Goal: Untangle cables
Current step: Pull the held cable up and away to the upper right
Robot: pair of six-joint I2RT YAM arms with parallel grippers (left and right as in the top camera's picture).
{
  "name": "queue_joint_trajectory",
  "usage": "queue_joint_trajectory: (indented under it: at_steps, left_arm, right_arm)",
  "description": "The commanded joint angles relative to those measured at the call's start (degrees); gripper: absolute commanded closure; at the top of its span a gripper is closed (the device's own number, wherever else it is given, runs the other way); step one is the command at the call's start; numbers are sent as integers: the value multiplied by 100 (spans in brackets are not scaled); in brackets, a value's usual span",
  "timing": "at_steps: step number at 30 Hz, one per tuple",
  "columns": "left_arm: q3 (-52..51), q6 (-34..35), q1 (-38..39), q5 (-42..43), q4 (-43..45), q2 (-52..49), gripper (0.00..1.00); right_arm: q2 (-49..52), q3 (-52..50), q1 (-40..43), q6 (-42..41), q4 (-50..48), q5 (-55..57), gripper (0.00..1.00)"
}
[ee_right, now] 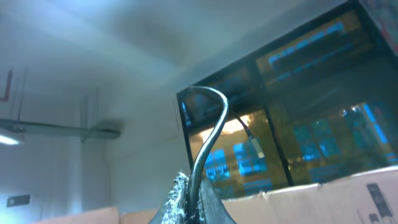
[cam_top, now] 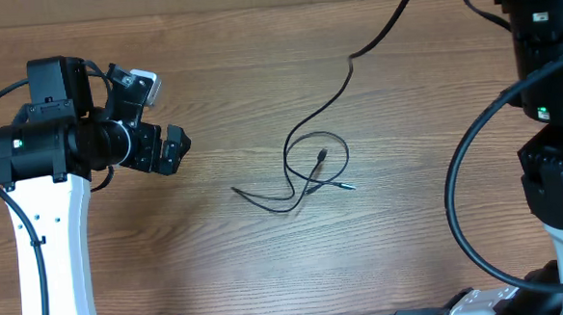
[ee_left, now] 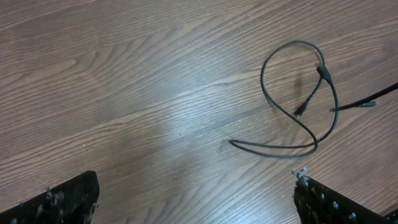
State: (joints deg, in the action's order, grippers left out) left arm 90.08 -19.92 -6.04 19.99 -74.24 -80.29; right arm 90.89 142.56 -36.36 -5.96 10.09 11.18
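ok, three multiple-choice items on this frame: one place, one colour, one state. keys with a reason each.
1. Where does the cable loop lie?
A. mid-table
B. under the left arm
C. hanging off the front edge

2. What colour is the cable loop?
A. white
B. black
C. red

3. What state is the left end effector in?
A. shut on the cable
B. shut, empty
C. open, empty

Key:
1 A: the overhead view shows the loop lying flat near the middle of the table.
2 B: it is black in both the overhead and left wrist views.
3 C: in the left wrist view its jaws stand wide apart with nothing between them, and the loop lies well ahead of them.
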Motion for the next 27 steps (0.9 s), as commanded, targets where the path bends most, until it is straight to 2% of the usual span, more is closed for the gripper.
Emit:
queue_joint_trajectory:
  at_steps: [1,8,23,27]
  left_arm:
    - [48,-68,-28,81,-11,4,1]
    - [48,-68,-28,83,-11,4,0]
    - [48,-68,-28,83,-11,4,0]
    - [48,-68,-28,81,-11,4,0]
  right_arm:
    - [-26,114,17,-9,-153,269,96]
    - [109,111,17,-610,107,787,96]
    - [1294,109,170,-621,372,1534,96]
    - [1508,109,236,-1014,372,1530,96]
